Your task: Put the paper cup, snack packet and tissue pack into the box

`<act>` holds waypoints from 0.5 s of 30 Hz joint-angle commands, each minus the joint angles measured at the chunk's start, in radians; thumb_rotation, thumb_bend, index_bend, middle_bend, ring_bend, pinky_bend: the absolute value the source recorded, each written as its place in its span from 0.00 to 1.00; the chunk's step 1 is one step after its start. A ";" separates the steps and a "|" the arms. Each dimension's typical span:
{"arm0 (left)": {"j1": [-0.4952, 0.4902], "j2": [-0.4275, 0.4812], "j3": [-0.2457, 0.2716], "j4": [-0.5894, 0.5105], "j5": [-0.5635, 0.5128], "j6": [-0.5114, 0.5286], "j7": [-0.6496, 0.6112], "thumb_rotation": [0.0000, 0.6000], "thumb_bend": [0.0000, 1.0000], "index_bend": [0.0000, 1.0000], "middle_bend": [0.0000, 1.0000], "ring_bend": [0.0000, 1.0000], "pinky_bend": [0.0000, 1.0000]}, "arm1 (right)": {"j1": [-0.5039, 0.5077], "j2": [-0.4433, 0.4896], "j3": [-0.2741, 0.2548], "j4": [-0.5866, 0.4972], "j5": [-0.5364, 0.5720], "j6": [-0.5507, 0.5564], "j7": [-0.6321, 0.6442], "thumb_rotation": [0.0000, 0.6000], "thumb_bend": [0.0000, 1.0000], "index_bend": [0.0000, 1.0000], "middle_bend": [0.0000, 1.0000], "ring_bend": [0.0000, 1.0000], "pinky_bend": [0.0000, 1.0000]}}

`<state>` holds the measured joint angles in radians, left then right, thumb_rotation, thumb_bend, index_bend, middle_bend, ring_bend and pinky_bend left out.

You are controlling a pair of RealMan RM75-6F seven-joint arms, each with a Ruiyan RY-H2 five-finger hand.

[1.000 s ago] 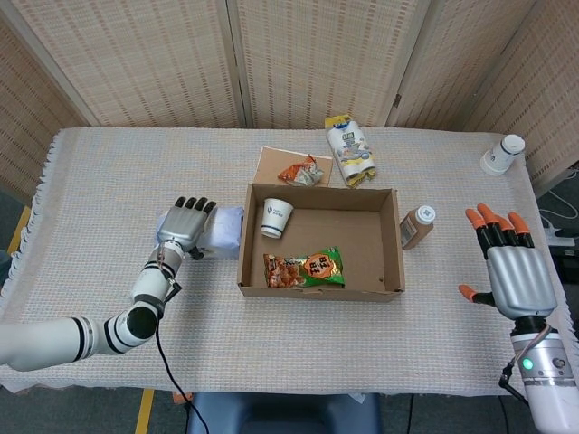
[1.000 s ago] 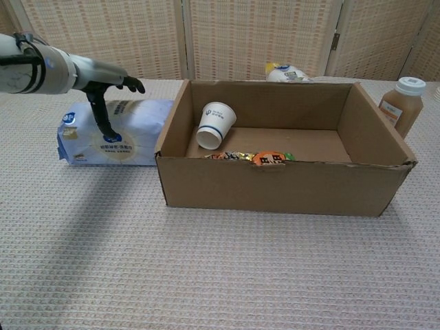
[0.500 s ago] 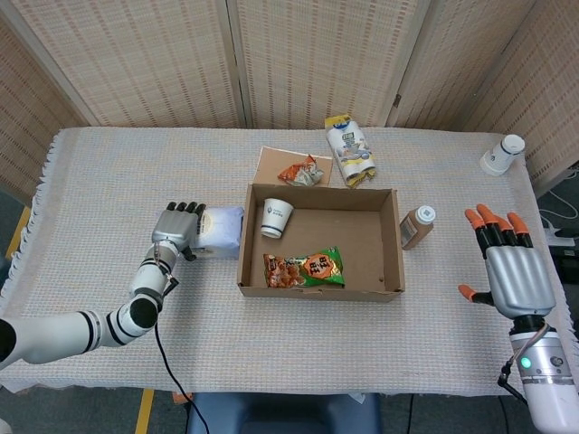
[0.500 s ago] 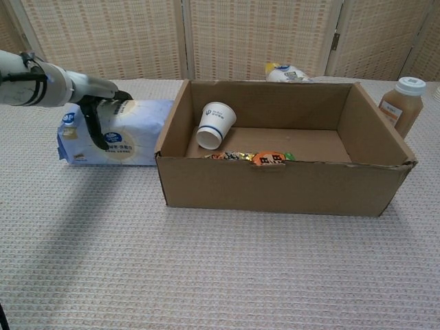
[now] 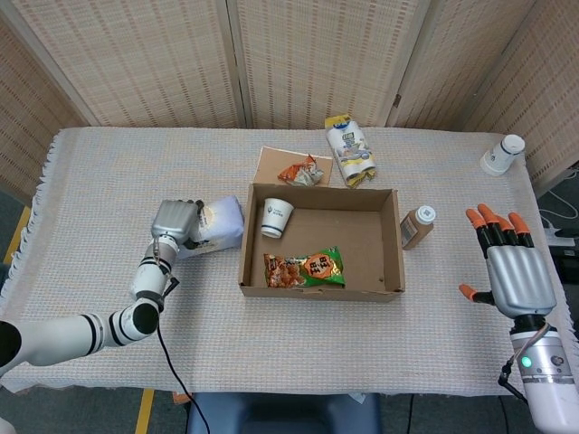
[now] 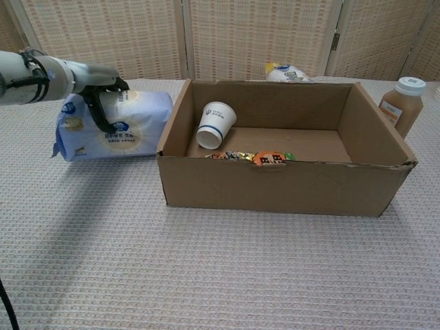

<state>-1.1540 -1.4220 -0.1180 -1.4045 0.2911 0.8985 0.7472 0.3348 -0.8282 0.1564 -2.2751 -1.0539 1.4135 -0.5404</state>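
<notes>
The table (image 5: 109, 181) is covered by a cream cloth with a coarse waffle weave and a fringed edge. The box (image 5: 318, 287) is plain brown corrugated cardboard, matt, its rim slightly rough. The tissue pack (image 6: 117, 127) is wrapped in soft, glossy pale-blue plastic film that creases. The snack packet (image 5: 305, 268) is shiny printed foil. The paper cup (image 6: 214, 124) is smooth white paper. The left hand (image 5: 172, 220) has a brushed grey metal back with black fingers; the right hand (image 5: 512, 271) has the same metal look with orange rubbery fingertips (image 5: 478, 216).
</notes>
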 commanded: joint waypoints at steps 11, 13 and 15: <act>-0.047 0.235 -0.092 -0.212 0.071 0.093 0.054 1.00 0.38 0.57 0.69 0.59 0.75 | -0.002 0.002 -0.001 -0.005 -0.005 0.001 0.005 1.00 0.04 0.07 0.00 0.00 0.00; -0.066 0.271 -0.119 -0.252 0.080 0.109 0.067 1.00 0.38 0.58 0.70 0.60 0.75 | -0.002 0.004 -0.001 -0.006 -0.007 0.000 0.007 1.00 0.04 0.07 0.00 0.00 0.00; -0.090 0.300 -0.150 -0.291 0.068 0.110 0.076 1.00 0.38 0.59 0.71 0.61 0.76 | -0.002 0.005 -0.002 -0.008 -0.011 -0.001 0.009 1.00 0.04 0.07 0.00 0.00 0.00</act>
<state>-1.2165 -1.1505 -0.2353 -1.6584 0.3610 0.9974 0.8069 0.3326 -0.8239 0.1543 -2.2826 -1.0643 1.4131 -0.5321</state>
